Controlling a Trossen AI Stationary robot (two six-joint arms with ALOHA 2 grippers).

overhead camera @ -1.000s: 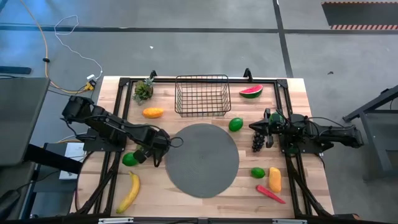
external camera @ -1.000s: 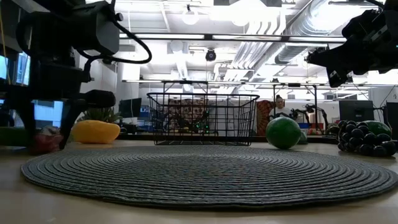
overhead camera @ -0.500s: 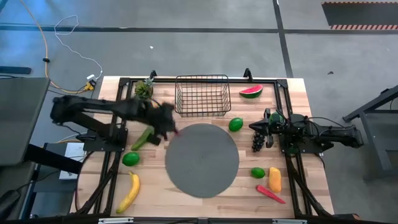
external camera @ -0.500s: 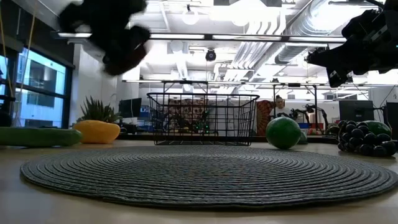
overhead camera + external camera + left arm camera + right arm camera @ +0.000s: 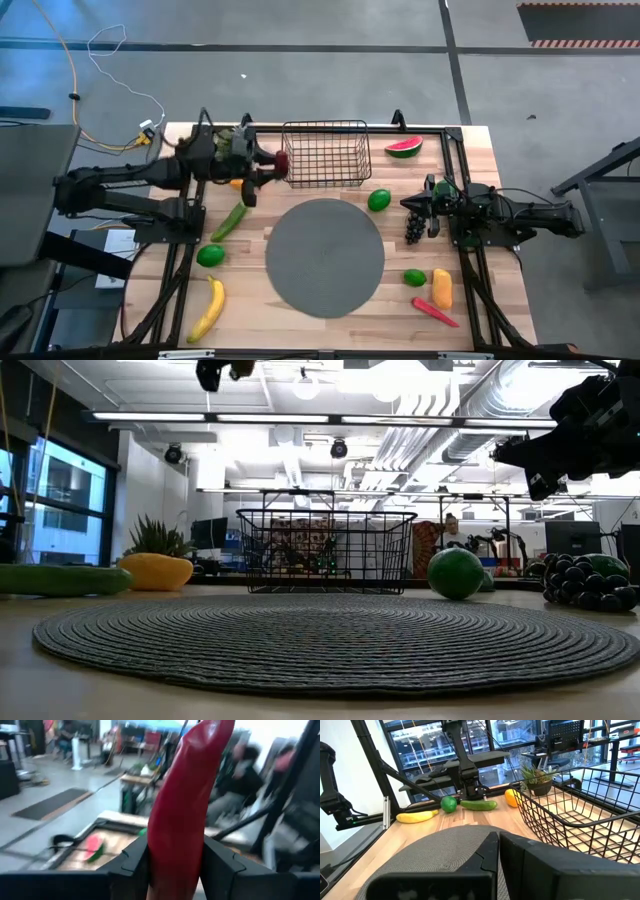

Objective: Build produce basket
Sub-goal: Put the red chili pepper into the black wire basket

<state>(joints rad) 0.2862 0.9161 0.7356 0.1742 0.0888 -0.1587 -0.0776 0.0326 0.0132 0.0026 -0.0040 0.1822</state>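
Note:
My left gripper (image 5: 270, 165) is raised high beside the left wall of the black wire basket (image 5: 325, 152) and is shut on a red chilli (image 5: 185, 810). In the low view it shows only at the top edge (image 5: 225, 370). My right gripper (image 5: 425, 205) waits shut at the table's right side, next to the dark grapes (image 5: 414, 228). The other produce lies on the table: watermelon slice (image 5: 404, 147), limes (image 5: 379, 200) (image 5: 414, 277) (image 5: 209, 256), cucumber (image 5: 229, 221), banana (image 5: 208, 308), an orange-yellow piece (image 5: 441, 288) and a second red chilli (image 5: 435, 312). My left gripper pinches the red chilli between its two fingers (image 5: 135, 862), at the chilli's lower part (image 5: 172, 870). The fingers lie level and point toward the basket. The chilli is lifted clear of the table, and its free end (image 5: 212, 732) sticks out past the fingertips.
A round grey woven mat (image 5: 325, 257) covers the table's middle, in front of the basket. A small potted plant (image 5: 537, 775) stands at the far left, under my left arm, with an orange piece (image 5: 155, 571) beside it. People show in the room beyond the table.
My left gripper has risen from the table by the mat's left edge and swung toward the far edge and the basket. It has tipped from pointing down to level. The red chilli, pinched on the table a second ago, has been lifted clear and carried along.

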